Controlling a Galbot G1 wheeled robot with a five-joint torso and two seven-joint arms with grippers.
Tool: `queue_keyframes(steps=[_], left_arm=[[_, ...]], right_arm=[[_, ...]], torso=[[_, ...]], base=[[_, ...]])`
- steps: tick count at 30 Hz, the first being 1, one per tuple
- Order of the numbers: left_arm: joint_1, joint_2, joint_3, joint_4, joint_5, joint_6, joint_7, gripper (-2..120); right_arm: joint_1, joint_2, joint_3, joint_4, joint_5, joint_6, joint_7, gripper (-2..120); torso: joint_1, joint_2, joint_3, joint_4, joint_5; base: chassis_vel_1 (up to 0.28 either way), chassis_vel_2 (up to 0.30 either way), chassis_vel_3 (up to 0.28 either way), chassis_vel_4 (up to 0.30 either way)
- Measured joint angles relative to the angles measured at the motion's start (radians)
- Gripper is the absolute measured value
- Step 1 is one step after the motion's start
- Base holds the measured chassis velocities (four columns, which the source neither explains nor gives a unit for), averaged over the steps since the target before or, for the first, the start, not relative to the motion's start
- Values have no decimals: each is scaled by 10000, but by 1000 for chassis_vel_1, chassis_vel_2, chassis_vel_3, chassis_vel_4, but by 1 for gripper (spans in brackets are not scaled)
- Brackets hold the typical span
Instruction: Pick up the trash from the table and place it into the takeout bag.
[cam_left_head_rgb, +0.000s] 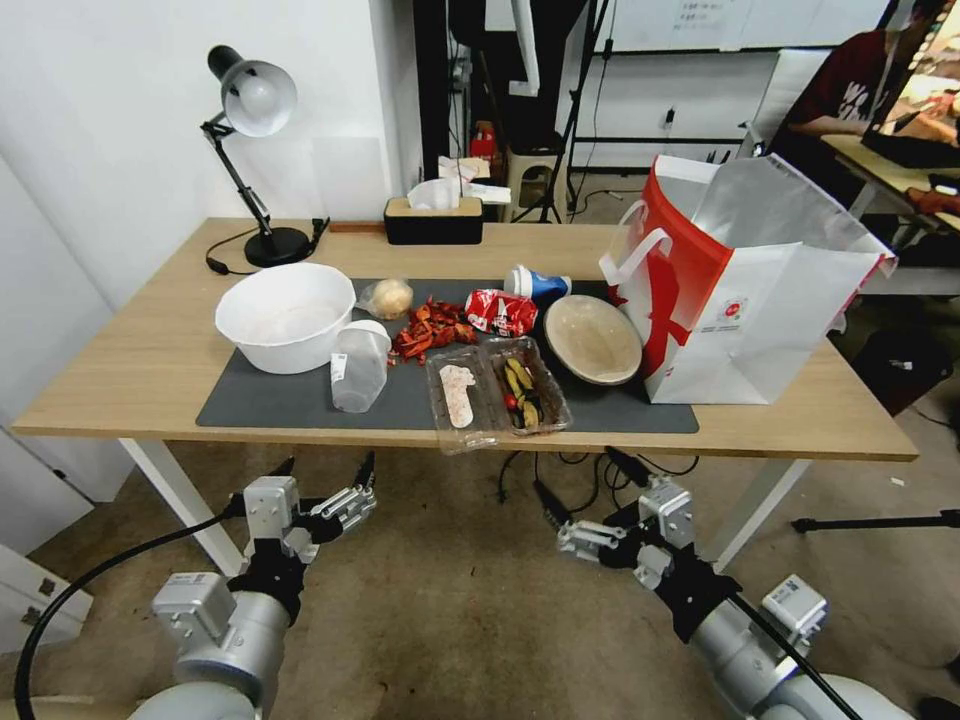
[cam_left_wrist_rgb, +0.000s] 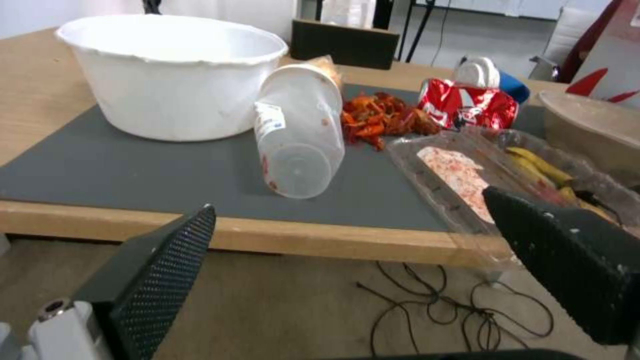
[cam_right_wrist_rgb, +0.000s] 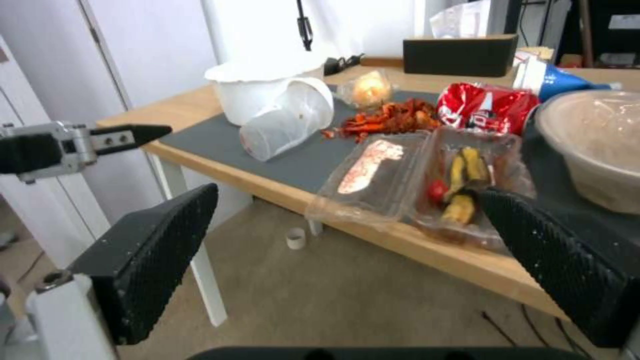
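Low in the head view, we see the left gripper (cam_left_head_rgb: 325, 468) and right gripper (cam_left_head_rgb: 578, 490) below the table (cam_left_head_rgb: 130, 370) edge, both with jaws apart and empty. Mid-frame on the grey mat (cam_left_head_rgb: 270, 400) lie the clear plastic cup (cam_left_head_rgb: 358, 366), crushed red can (cam_left_head_rgb: 500, 312) and beige dish (cam_left_head_rgb: 592, 339); the takeout bag (cam_left_head_rgb: 760, 290) stands right, beside the dish.

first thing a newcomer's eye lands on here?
Probably the tall white-and-red takeout bag, standing open at the table's right end. Next, the litter on the grey mat: a big white bowl, a tipped clear cup, red scraps. Both grippers, left and right, hang open below the table edge.
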Motion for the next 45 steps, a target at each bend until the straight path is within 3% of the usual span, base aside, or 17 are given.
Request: queue_keyframes(steps=[10,28,45], left_arm=[[-57,2,-9,330,328,-461,3,100],[64,3,-33,373,405,-547,18,100],[49,42,-92,483,424,-606,17,100]], right_arm=[[149,-63,127,-237,147,16,145,100],[283,-115,33,-501,110,85,245,100],[1067,-949,-203,-738,806,-39,849,100]], torso=[[0,0,0,-1,3],[0,-1,0,0,4],[1,-1,0,0,3]], base=[[0,0,0,0],[0,0,0,0],[0,0,0,0]])
